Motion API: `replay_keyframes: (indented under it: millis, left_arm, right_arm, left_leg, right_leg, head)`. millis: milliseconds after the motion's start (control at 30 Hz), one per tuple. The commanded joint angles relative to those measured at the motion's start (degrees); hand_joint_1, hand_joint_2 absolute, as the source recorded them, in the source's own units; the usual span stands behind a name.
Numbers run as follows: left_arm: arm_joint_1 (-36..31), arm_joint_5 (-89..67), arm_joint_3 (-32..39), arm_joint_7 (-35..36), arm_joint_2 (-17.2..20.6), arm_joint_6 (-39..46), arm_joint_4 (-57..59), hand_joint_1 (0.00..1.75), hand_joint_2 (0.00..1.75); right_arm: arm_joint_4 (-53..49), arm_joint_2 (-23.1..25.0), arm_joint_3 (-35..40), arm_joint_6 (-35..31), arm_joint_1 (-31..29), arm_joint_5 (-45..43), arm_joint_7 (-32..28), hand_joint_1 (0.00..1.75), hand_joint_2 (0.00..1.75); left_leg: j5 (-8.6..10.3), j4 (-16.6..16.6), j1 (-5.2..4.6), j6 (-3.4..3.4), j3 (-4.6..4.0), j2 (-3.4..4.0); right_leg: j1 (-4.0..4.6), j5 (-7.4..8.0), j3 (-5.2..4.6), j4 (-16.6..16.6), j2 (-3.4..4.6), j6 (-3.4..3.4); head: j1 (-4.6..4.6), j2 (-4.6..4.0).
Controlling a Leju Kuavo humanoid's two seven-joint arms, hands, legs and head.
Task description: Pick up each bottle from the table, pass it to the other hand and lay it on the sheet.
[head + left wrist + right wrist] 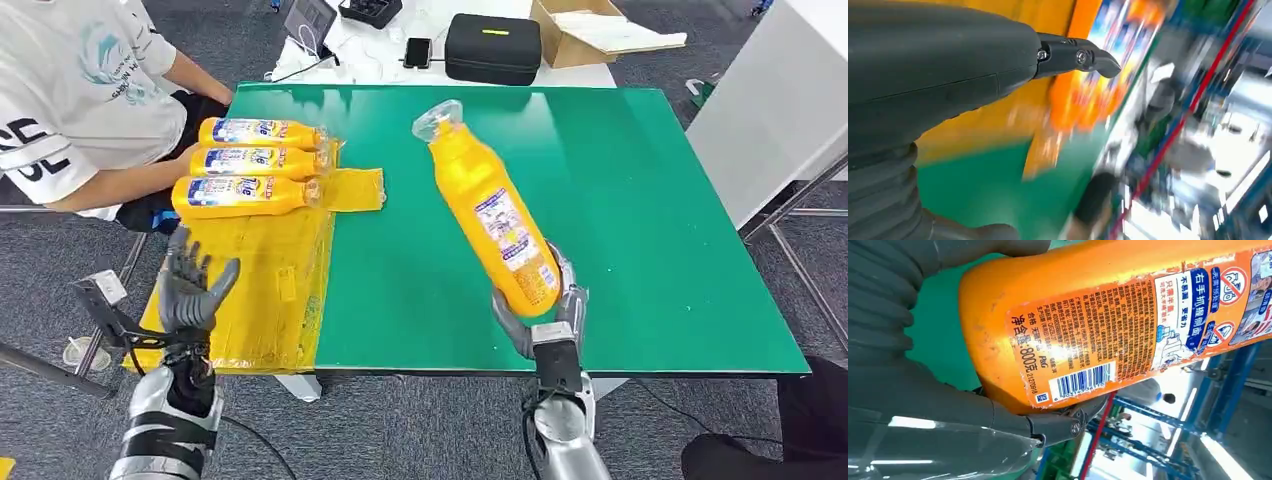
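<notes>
The right hand (540, 315) grips the base of a yellow bottle (490, 215), tilted, above the green desk (640, 200) near its front edge. The left hand (190, 285) hovers, fingers (178, 262) spread, over the yellow sheet (270, 270) at the desk's left edge, where three bottles (255, 160) lie beside a person's arm (120, 185).

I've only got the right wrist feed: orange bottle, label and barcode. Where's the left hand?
Observer: Left hand is raised over the yellow sheet, fingers spread, holding nothing.
Operator: How many bottles are already down?
Observer: Three bottles lie side by side at the sheet's far end, caps pointing toward the table's middle.
Operator: How's the held one oriented?
Observer: The right hand grips the held bottle by its base; the capped end tilts away from the robot, above the green table.
</notes>
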Motion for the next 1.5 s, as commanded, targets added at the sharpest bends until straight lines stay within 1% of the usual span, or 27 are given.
replay_keyframes:
  millis: [33,67,133,267,333,367,400,467,500,533,567,667,700,767,833,867,967,1000,1067,1100,1200,1267,1333,1367,1400,1467,1500]
  left_arm:
    - [0.6,13.6,-8.5,9.1,1.0,-19.9,5.0,0.0,1.75]
    - [0.6,13.5,-8.8,9.1,0.7,-19.7,5.1,0.0,1.75]
    - [0.4,16.7,-13.5,10.7,1.4,-23.3,6.0,0.0,1.75]
    - [-0.1,17.9,-17.6,10.5,1.4,-24.3,5.9,0.0,1.75]
    - [-0.2,18.5,-19.2,10.4,1.6,-25.6,5.5,0.0,1.75]
    - [-0.2,18.5,-19.2,10.4,1.6,-25.6,5.5,0.0,1.75]
    - [-0.2,18.5,-19.2,10.4,1.6,-25.6,5.5,0.0,1.75]
    - [-0.2,18.5,-19.2,10.4,1.6,-25.6,5.5,0.0,1.75]
    - [-0.2,18.5,-19.2,10.4,1.6,-25.6,5.5,0.0,1.75]
    - [-0.2,18.5,-19.2,10.4,1.6,-25.6,5.5,0.0,1.75]
    - [-0.2,18.5,-19.2,10.4,1.6,-25.6,5.5,0.0,1.75]
    - [-0.2,18.5,-19.2,10.4,1.6,-25.6,5.5,0.0,1.75]
    - [-0.2,19.1,-20.4,10.5,2.0,-26.2,5.5,0.0,1.75]
    - [-0.2,18.9,-21.7,10.6,2.1,-25.8,5.7,0.0,1.75]
    - [-0.4,19.1,-22.4,10.6,2.2,-25.8,6.2,0.0,1.75]
    - [-0.5,19.1,-22.9,10.5,2.4,-26.0,6.5,0.0,1.75]
    - [-1.0,19.9,-24.1,10.0,2.6,-26.8,7.2,0.0,1.75]
    - [-1.0,20.6,-24.4,10.3,2.6,-27.5,7.1,0.0,1.75]
    - [-0.6,21.1,-24.8,10.3,2.6,-28.6,6.2,0.0,1.75]
    - [-0.4,21.3,-25.2,10.6,2.7,-28.1,5.5,0.0,1.75]
    - [-0.4,21.1,-26.0,10.8,3.0,-27.8,5.4,0.0,1.75]
    - [-0.4,21.1,-26.1,10.8,2.9,-27.8,5.5,0.0,1.75]
    - [-0.4,21.1,-26.1,10.8,2.9,-27.8,5.5,0.0,1.75]
    - [-0.4,21.1,-26.1,10.8,2.9,-27.8,5.5,0.0,1.75]
    - [-0.4,21.1,-26.1,10.8,2.9,-27.8,5.5,0.0,1.75]
    - [-0.4,21.1,-26.1,10.8,2.9,-27.8,5.5,0.0,1.75]
    - [-0.4,21.1,-26.1,10.8,2.9,-27.8,5.5,0.0,1.75]
  right_arm:
    - [12.8,2.2,1.0,5.3,-2.8,2.0,-3.2,1.75,1.75]
    - [13.1,2.6,1.4,4.8,-2.8,2.2,-3.2,1.75,1.75]
    - [16.5,1.6,7.3,5.0,-4.2,0.6,-3.2,1.75,1.75]
    - [20.6,2.4,12.3,3.9,-5.8,0.6,-3.2,1.75,1.75]
    - [21.6,2.5,13.7,5.4,-6.3,-0.9,-3.2,1.75,1.75]
    - [21.6,2.5,13.7,5.4,-6.3,-0.9,-3.2,1.75,1.75]
    - [21.6,2.5,13.7,5.4,-6.3,-0.9,-3.2,1.75,1.75]
    - [21.6,2.5,13.7,5.4,-6.3,-0.9,-3.2,1.75,1.75]
    - [21.6,2.5,13.7,5.4,-6.3,-0.9,-3.2,1.75,1.75]
    - [21.6,2.5,13.7,5.4,-6.3,-0.9,-3.2,1.75,1.75]
    - [21.6,2.5,13.7,5.4,-6.3,-0.9,-3.2,1.75,1.75]
    - [21.6,2.5,13.7,5.4,-6.3,-0.9,-3.2,1.75,1.75]
    - [23.2,2.4,14.7,5.1,-6.8,0.3,-3.2,1.75,1.75]
    - [25.2,2.9,15.4,6.0,-7.4,0.5,-3.2,1.75,1.75]
    - [26.5,3.4,16.2,6.8,-7.8,0.5,-3.2,1.75,1.75]
    - [28.1,3.7,16.7,7.2,-8.3,1.0,-3.2,1.75,1.75]
    - [30.8,4.4,17.9,9.1,-8.9,1.0,-3.2,1.75,1.75]
    - [32.3,4.6,18.3,9.5,-9.2,1.4,-3.2,1.75,1.75]
    - [33.2,4.9,18.2,10.6,-9.3,0.8,-3.2,1.75,1.75]
    - [34.5,5.0,18.6,10.5,-9.7,1.6,-3.2,1.75,1.75]
    - [36.4,5.4,19.1,12.2,-10.3,2.0,-3.2,1.75,1.75]
    - [36.5,5.5,19.2,12.1,-10.2,2.0,-3.2,1.75,1.75]
    - [36.5,5.5,19.2,12.1,-10.2,2.0,-3.2,1.75,1.75]
    - [36.5,5.5,19.2,12.1,-10.2,2.0,-3.2,1.75,1.75]
    - [36.5,5.5,19.2,12.1,-10.2,2.0,-3.2,1.75,1.75]
    - [36.5,5.5,19.2,12.1,-10.2,2.0,-3.2,1.75,1.75]
    - [36.5,5.5,19.2,12.1,-10.2,2.0,-3.2,1.75,1.75]
  left_leg:
    - [-0.07,-0.1,0.01,0.03,0.29,0.09]
    - [-0.04,-0.1,0.01,0.02,0.22,0.06]
    - [-0.07,-0.1,0.03,0.04,0.26,0.12]
    - [-0.07,0.0,0.03,0.02,0.17,0.16]
    - [-0.17,-0.1,0.05,0.06,0.47,0.21]
    - [-0.04,0.0,0.03,0.02,0.11,0.11]
    - [-0.12,0.0,0.03,0.04,0.34,0.21]
    - [-0.03,-0.1,0.01,0.02,0.11,0.1]
    - [-0.21,-0.1,0.06,0.06,0.54,0.25]
    - [-0.08,-0.1,0.02,0.03,0.23,0.1]
    - [-0.15,0.0,0.07,0.05,0.37,0.14]
    - [-0.05,0.0,0.03,0.03,0.13,0.1]
    - [-0.12,0.0,0.03,0.05,0.31,0.14]
    - [-0.04,-0.1,0.01,0.03,0.13,0.09]
    - [-0.18,0.0,0.05,0.05,0.47,0.22]
    - [-0.07,0.0,0.02,0.03,0.19,0.14]
    - [-0.04,-0.1,0.01,0.02,0.14,0.08]
    - [-0.19,-0.1,0.06,0.05,0.54,0.21]
    - [-0.04,0.0,0.02,0.02,0.12,0.09]
    - [-0.12,0.0,0.04,0.04,0.32,0.16]
    - [-0.13,0.0,0.03,0.05,0.35,0.17]
    - [-0.05,0.0,0.02,0.03,0.15,0.1]
    - [-0.18,0.0,0.05,0.06,0.45,0.18]
    - [-0.05,0.0,0.03,0.03,0.13,0.07]
    - [-0.11,0.0,0.03,0.04,0.3,0.1]
    - [-0.06,0.0,0.02,0.03,0.16,0.06]
    - [-0.23,0.0,0.07,0.07,0.54,0.17]
  right_leg:
    - [0.03,-0.04,0.26,-0.1,0.04,-0.07]
    - [0.03,-0.02,0.21,-0.1,0.01,-0.05]
    - [0.05,-0.03,0.25,-0.1,0.06,-0.07]
    - [0.05,-0.01,0.15,-0.1,0.11,-0.06]
    - [0.09,-0.1,0.46,-0.1,0.11,-0.13]
    - [0.04,-0.01,0.11,-0.1,0.07,-0.05]
    - [0.06,-0.06,0.32,-0.1,0.13,-0.1]
    - [0.02,-0.01,0.1,-0.1,0.05,-0.05]
    - [0.1,-0.13,0.52,-0.1,0.13,-0.15]
    - [0.04,-0.05,0.24,-0.1,0.05,-0.08]
    - [0.1,-0.1,0.39,-0.1,0.06,-0.11]
    - [0.05,-0.02,0.15,-0.1,0.05,-0.06]
    - [0.06,-0.07,0.32,-0.1,0.07,-0.09]
    - [0.02,-0.02,0.13,-0.1,0.05,-0.05]
    - [0.09,-0.11,0.47,-0.1,0.12,-0.13]
    - [0.04,-0.03,0.18,-0.1,0.09,-0.07]
    - [0.03,-0.02,0.14,-0.1,0.04,-0.06]
    - [0.11,-0.13,0.54,-0.1,0.1,-0.15]
    - [0.03,-0.01,0.11,-0.1,0.04,-0.05]
    - [0.07,-0.07,0.31,-0.1,0.08,-0.1]
    - [0.06,-0.08,0.34,-0.1,0.08,-0.1]
    - [0.03,-0.03,0.15,-0.1,0.05,-0.06]
    - [0.09,-0.12,0.45,-0.1,0.08,-0.13]
    - [0.05,-0.03,0.14,-0.1,0.02,-0.06]
    - [0.06,-0.09,0.31,-0.1,0.01,-0.1]
    - [0.03,-0.05,0.17,0.0,0.01,-0.07]
    - [0.12,-0.18,0.55,-0.1,0.05,-0.15]
  head:
    - [0.0,0.02]
    - [0.0,0.0]
    - [0.02,0.02]
    - [0.0,0.0]
    - [0.02,0.0]
    - [0.02,0.0]
    - [0.0,0.0]
    - [0.0,0.0]
    - [0.0,0.0]
    - [0.02,0.0]
    - [0.02,0.0]
    - [0.02,0.0]
    - [0.02,0.0]
    - [0.0,0.0]
    - [0.02,0.0]
    - [0.0,0.02]
    - [0.02,0.0]
    - [0.0,0.0]
    - [0.0,0.0]
    - [0.02,0.0]
    - [0.0,0.0]
    - [0.02,0.0]
    - [0.0,0.0]
    - [0.02,0.0]
    - [0.02,0.0]
    - [0.02,0.02]
    - [0.0,0.0]
